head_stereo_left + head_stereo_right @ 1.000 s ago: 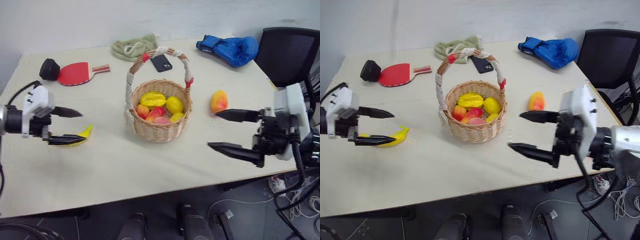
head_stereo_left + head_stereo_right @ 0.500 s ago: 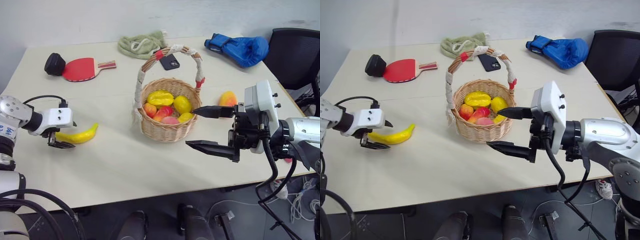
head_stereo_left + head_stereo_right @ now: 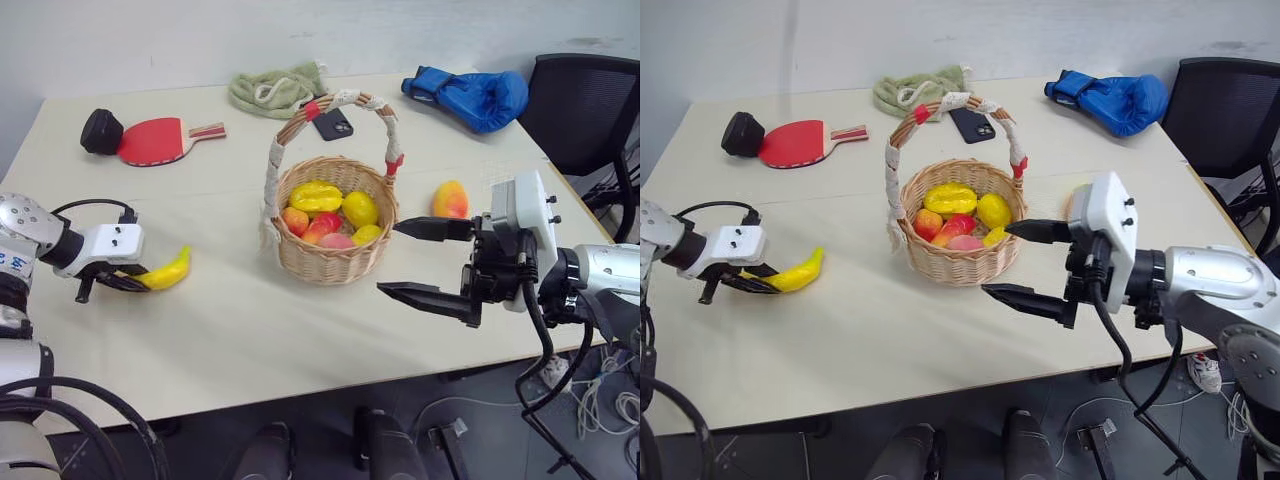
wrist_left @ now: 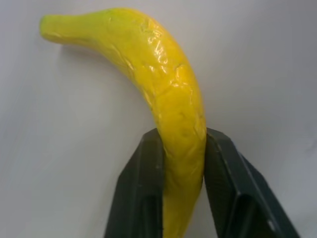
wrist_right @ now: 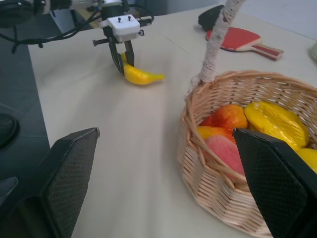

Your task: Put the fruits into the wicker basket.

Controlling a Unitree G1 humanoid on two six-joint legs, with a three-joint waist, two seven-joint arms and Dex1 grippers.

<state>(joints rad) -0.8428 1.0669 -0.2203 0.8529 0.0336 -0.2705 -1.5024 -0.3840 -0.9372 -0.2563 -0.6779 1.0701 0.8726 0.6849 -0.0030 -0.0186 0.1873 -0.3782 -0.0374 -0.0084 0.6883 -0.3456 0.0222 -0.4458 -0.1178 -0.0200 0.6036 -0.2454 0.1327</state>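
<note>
We observe the left gripper clamped on the banana: both black fingers press against its lower end, whereas a second ago they stood spread above and below it. The banana lies on the table at the robot's left, its free tip pointing toward the wicker basket. The fruit is not yet lifted clear of the table but still resting on it.

The right gripper hovers with its fingers spread wide and holds nothing, as it did a second ago. It sits just beside the basket's right wall. The mango lies on the table to the right of the basket, behind the upper right finger.

The basket stands upright near the table's centre and contains several small yellow and red toy fruits.

At the far edge we note a red paddle, a green cloth, a phone and a blue boxing glove.
</note>
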